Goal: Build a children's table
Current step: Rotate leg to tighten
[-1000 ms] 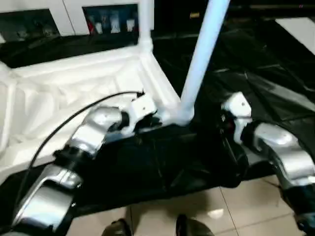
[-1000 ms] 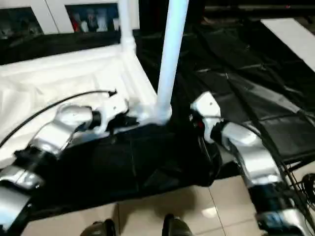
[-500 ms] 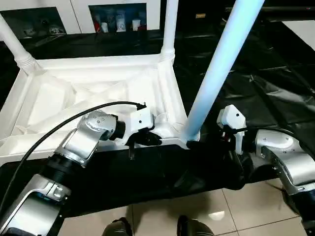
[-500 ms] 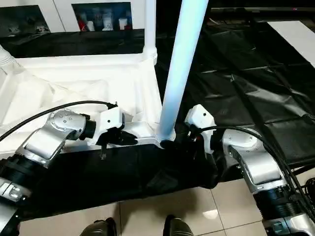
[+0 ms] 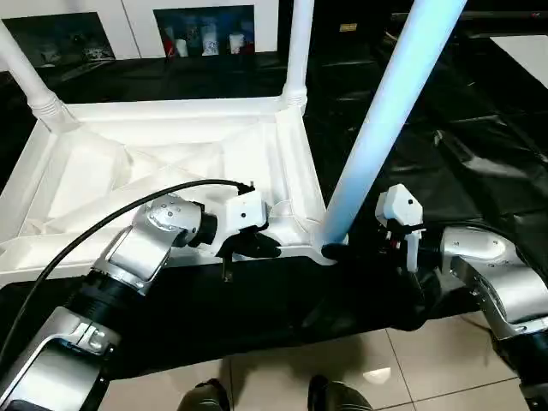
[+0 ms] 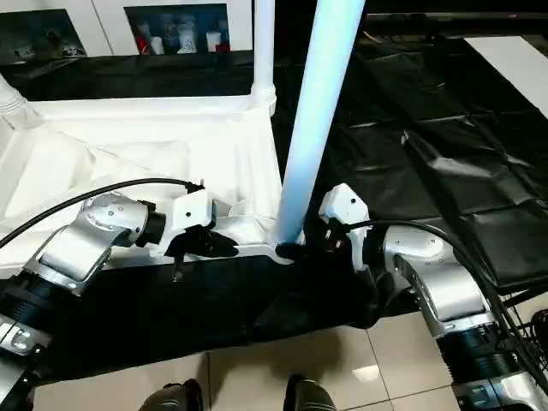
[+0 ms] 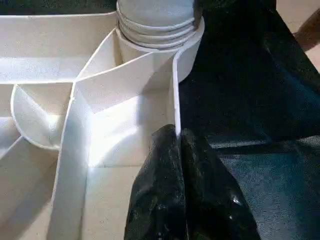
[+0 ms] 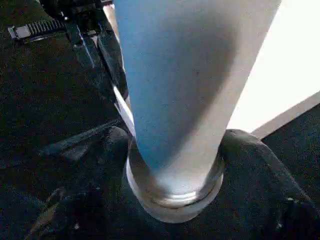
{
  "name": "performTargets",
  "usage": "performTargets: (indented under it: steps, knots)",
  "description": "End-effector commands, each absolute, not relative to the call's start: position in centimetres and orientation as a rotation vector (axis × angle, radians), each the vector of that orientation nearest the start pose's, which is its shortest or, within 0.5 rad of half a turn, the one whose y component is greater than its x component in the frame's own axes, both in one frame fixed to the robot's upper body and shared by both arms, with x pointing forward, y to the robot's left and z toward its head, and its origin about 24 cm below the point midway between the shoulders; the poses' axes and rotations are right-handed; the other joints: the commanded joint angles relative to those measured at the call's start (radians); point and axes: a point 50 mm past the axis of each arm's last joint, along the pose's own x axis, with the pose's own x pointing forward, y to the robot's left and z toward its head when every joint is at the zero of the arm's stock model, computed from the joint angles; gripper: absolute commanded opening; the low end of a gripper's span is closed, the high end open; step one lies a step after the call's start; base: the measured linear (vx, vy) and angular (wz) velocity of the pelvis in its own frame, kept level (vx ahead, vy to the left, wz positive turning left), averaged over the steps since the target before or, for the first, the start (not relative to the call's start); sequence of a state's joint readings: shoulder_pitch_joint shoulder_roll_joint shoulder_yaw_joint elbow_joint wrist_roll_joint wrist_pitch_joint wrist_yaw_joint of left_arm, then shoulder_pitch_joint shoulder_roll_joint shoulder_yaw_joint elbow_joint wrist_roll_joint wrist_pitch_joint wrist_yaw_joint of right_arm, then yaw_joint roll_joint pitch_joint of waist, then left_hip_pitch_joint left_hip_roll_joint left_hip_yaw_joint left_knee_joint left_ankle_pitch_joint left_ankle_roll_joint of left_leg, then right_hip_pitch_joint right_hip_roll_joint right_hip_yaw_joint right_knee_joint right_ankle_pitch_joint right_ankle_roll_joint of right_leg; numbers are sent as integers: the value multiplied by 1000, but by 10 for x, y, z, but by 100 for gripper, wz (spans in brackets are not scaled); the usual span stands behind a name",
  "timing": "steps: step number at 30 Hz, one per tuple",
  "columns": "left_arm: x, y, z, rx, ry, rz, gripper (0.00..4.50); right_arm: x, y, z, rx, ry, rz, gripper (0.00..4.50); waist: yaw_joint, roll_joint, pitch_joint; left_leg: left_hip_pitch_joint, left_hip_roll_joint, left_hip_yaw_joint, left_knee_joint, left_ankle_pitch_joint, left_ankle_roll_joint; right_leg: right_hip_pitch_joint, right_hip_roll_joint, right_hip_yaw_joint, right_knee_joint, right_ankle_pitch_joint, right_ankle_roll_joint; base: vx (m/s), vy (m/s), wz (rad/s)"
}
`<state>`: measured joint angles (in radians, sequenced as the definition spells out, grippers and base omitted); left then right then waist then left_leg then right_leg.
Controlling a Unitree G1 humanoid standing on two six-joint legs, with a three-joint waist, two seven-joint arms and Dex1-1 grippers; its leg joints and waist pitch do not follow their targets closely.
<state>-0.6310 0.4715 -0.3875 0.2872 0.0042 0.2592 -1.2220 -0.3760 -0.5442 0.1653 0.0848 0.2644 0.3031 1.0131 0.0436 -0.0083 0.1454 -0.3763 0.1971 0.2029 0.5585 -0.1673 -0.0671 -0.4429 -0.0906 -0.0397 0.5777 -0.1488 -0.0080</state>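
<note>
The children's table top (image 5: 154,163) lies upside down on black sheeting, ribbed underside up. Three white legs stand in its corner sockets: the near right leg (image 5: 385,120), one at the far right (image 5: 298,51) and one at the far left (image 5: 30,81). My left gripper (image 5: 257,247) is shut on the top's front rim (image 7: 176,100), just left of the near right socket (image 7: 160,30). My right gripper (image 5: 330,253) reaches in from the right. Its black fingers (image 8: 250,150) press on both sides of the near right leg's base (image 8: 175,100), just above the socket.
Black plastic sheeting (image 5: 462,128) covers the work surface and hangs over its front edge. Tiled floor (image 5: 411,360) and my feet (image 5: 330,398) show below. A flat white panel (image 5: 527,47) lies at the far right. A black cable (image 5: 103,227) arcs over my left forearm.
My right gripper's fingers have closed in around the base of the near right leg. The left gripper keeps its hold on the rim. The camera has shifted and steadied.
</note>
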Motion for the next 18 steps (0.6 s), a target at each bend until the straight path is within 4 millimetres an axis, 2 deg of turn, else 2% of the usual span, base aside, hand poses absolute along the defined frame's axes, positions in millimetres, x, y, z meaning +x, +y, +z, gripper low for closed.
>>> performTargets:
  steps: [1, 7, 18]
  knots:
    - [303, 119, 80, 602, 492, -1458, 0, 288, -164, 95, -264, 246, 1147, 262, 1, -6, -75, 13, 26, -5, -49, -125, 121, 67, -36, 36, -40, -105, -285, 0, 0, 0]
    - [302, 119, 79, 603, 500, -1461, 0, 287, -163, 92, -262, 252, 1153, 212, -1, -5, -73, 14, 26, -6, -50, -152, 106, 66, -36, 36, -44, -142, -277, 0, 0, 0]
    - [305, 119, 78, 604, 497, -1439, 0, 286, -162, 88, -251, 266, 1144, 201, -1, -5, -75, 13, 24, -6, -47, -130, 117, 69, -35, 35, -38, -101, -288, 0, 0, 0]
